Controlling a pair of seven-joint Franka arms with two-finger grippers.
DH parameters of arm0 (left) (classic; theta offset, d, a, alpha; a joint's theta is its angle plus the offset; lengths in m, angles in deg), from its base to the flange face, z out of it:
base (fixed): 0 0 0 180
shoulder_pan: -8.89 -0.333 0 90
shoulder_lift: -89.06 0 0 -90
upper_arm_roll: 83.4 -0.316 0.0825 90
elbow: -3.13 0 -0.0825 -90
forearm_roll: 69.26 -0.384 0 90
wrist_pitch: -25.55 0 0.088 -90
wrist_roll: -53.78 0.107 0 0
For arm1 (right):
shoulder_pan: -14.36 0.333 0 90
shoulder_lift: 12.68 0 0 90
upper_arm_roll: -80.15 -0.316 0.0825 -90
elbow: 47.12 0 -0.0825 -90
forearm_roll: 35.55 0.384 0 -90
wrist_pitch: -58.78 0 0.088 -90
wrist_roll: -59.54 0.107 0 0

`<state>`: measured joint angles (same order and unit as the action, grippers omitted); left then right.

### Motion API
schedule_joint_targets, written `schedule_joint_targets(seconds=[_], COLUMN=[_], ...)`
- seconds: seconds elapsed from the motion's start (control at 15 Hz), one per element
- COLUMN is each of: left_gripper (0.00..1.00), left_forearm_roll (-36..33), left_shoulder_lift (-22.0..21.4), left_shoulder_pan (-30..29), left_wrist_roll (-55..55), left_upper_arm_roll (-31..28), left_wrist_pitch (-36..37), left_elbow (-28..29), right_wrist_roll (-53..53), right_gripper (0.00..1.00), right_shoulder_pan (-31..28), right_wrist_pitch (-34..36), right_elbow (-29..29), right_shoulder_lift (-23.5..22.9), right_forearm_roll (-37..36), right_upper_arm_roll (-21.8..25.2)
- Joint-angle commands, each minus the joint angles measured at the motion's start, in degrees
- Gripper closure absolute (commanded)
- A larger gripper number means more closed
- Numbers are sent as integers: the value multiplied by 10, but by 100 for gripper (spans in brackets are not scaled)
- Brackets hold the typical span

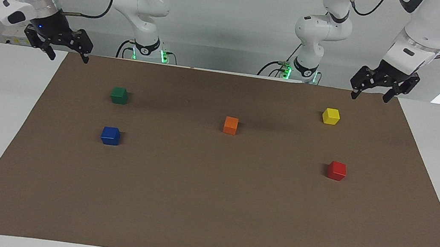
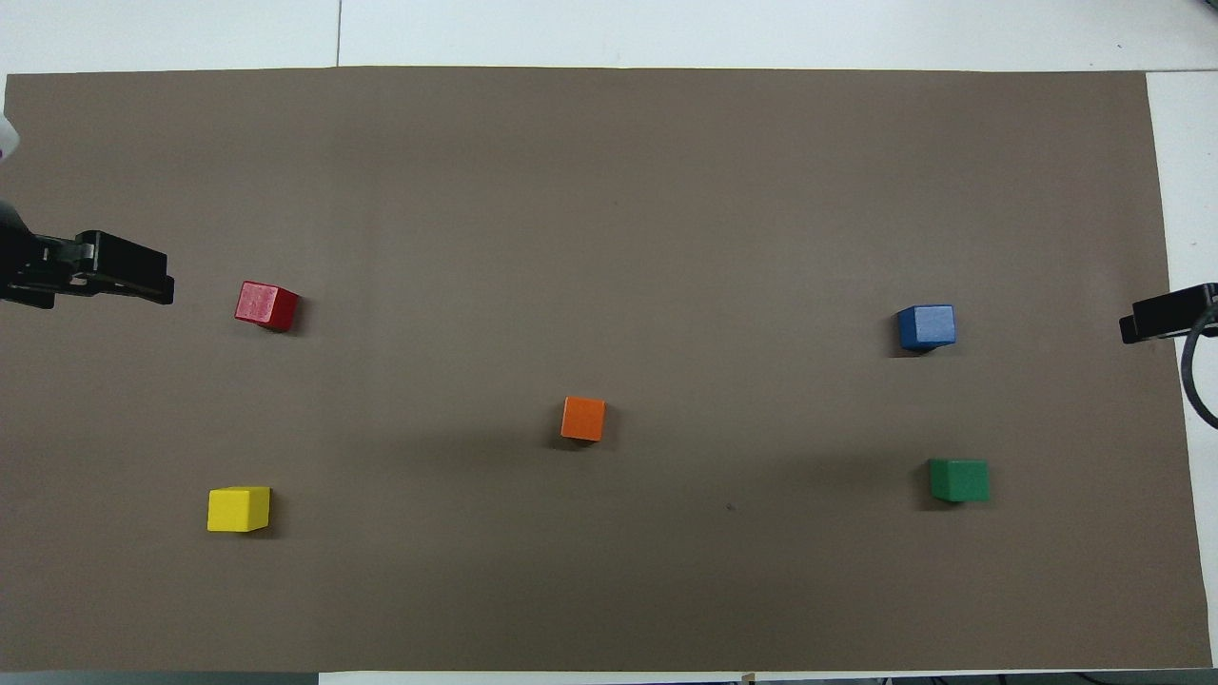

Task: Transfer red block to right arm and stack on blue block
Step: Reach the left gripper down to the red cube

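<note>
The red block (image 1: 337,170) (image 2: 266,304) lies on the brown mat (image 1: 208,208) toward the left arm's end, farther from the robots than a yellow cube. The blue block (image 1: 110,135) (image 2: 926,326) lies toward the right arm's end, farther out than a green cube. My left gripper (image 1: 370,97) hangs open and empty near the middle of the mat's edge at its own end; one of its fingers (image 2: 124,271) shows in the overhead view. My right gripper (image 1: 69,58), with a blue light on its wrist, hangs open and empty near the middle of the mat's edge at the right arm's end. Both arms wait.
A yellow cube (image 1: 331,116) (image 2: 239,509), an orange cube (image 1: 231,125) (image 2: 583,419) in the middle and a green cube (image 1: 119,95) (image 2: 959,479) also stand on the mat, all well apart. White table borders the mat at both ends.
</note>
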<state>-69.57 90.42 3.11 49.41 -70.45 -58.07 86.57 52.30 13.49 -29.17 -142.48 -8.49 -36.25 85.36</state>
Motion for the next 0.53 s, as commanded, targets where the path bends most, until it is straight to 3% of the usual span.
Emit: schedule_joint_targets(seconds=[0.0,0.33,0.47], left_gripper=[0,0,0], left_forearm_roll=[-7,-6,-5], left_shoulder_lift=[3,-21,-35], left_shoulder_pan=[6,-31,-35], left_wrist_roll=[2,-3,7], left_upper_arm_roll=[-5,2,-3], left_wrist_pitch=[0,-28,-115], left_elbow=[-14,33,85], right_wrist_roll=[-7,-9,-4], right_gripper=[0,0,0], right_shoulder_pan=[-5,-5,-4], right_wrist_pitch=[8,8,7], right_elbow=[0,0,-4], right_shoulder_lift=[6,6,13], right_forearm_roll=[13,12,11], right_upper_arm_roll=[0,0,0])
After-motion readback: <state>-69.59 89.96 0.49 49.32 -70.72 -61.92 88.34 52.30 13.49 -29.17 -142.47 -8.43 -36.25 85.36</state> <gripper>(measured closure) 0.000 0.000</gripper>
